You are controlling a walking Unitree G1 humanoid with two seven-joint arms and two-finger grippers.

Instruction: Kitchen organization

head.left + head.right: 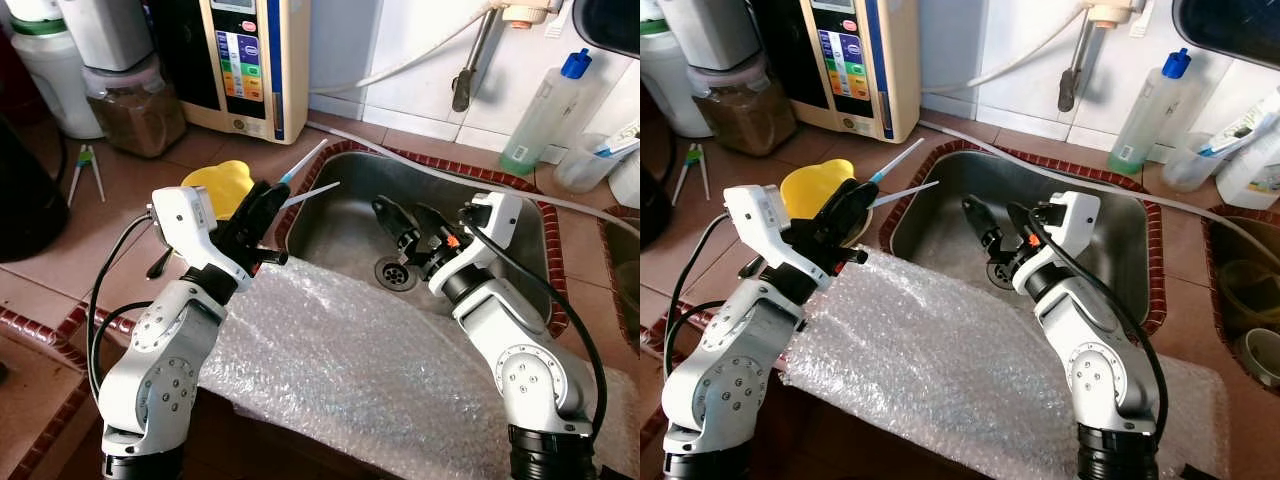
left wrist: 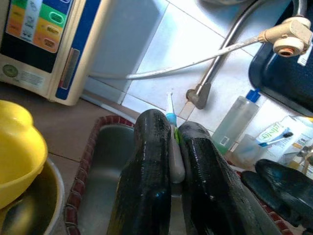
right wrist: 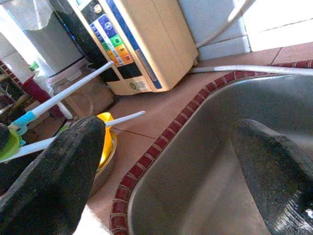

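The left claw is clamped on two thin white sticks, one with a blue-green band, holding them over the left rim of the stainless steel sink; their slim handles jut past the black fingers toward the basin. Seen along the left wrist, the two fingers press together with a white handle squeezed between them.

The right claw hangs in the air over the sink, its two black fingers spread apart with nothing between them (the right wrist view shows bare steel in the gap).

A sheet of clear bubble wrap covers the terracotta-tiled tabletop at the front, under both silver arms. Just behind the left claw sits a yellow plastic bowl nested in a metal one. Against the back wall stand a cream water purifier with coloured buttons and a lidded jar of brown contents. To the right, a clear bottle with a blue cap stands beside a clear cup holding a toothbrush. A white hose runs along the wall tiles.
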